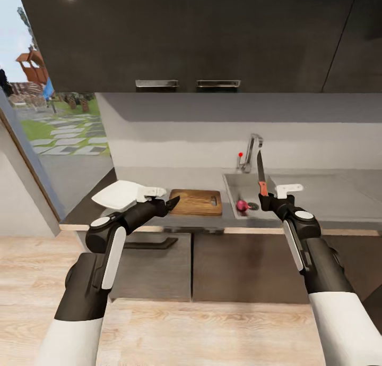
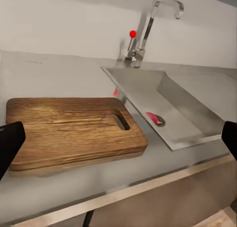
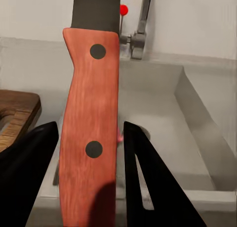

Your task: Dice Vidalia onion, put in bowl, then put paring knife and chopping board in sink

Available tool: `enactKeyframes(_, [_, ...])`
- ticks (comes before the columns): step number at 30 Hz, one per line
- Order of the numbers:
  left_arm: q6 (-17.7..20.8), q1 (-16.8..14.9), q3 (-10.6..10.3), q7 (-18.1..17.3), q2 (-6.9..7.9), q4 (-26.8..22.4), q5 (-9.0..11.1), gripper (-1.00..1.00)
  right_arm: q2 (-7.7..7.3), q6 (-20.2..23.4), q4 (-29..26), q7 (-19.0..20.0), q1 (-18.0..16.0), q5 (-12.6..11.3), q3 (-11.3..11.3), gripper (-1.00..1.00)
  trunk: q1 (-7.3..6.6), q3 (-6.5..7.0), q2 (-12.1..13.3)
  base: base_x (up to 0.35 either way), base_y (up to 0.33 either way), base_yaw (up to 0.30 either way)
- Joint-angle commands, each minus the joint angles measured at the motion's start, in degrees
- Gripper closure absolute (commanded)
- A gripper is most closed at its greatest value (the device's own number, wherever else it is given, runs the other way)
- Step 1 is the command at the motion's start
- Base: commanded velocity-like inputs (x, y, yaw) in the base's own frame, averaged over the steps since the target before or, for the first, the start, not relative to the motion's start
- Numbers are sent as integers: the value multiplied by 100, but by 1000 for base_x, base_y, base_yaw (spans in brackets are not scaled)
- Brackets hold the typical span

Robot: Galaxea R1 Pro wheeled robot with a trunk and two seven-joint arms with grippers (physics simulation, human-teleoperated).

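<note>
Two end effectors over grey countertop point(image 1: 329, 193): right point(image 1: 263, 197) grips paring knife point(image 1: 261, 175) upright, left point(image 1: 171, 202) spread wide.

Kitchen: sink point(image 1: 249, 193) with tap point(image 1: 252, 151), countertop point(image 1: 329, 196), dark wall cabinets point(image 1: 201, 36).

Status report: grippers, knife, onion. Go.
Right gripper shut on paring knife, blade up, over sink. Left gripper open, empty, at chopping board. Onion in sink by drain. Nothing in the way.
</note>
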Motion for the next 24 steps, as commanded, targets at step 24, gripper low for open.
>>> enactKeyframes(24, [51,-8,4,19,-10,-4,59,-100,-2,29,-9,33,-3,32,-7,100,1,-7,-5,13,-320,57])
